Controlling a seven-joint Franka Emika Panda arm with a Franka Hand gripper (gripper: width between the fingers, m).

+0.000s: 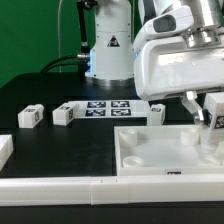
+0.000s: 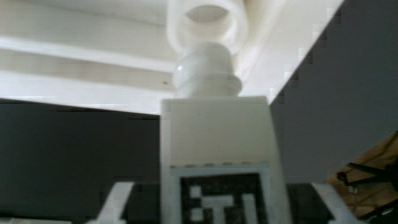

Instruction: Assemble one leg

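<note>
Exterior view only: one black table [image 1: 60, 140]; one white tray panel [image 1: 160, 150], lower right; one gripper [image 1: 203, 112], right edge, above that panel; one marker board [image 1: 108, 107], centre; three loose legs [image 1: 30, 116] in a mid-frame row. Wrist view only: fingers [image 2: 118, 200] clamping the leg [image 2: 222, 150], tag nearest, peg pointing away.

Glossy white rounded arm casing [image 1: 165, 55], pale claw [image 1: 203, 120], blue glow on the white base column [image 1: 105, 45].
</note>
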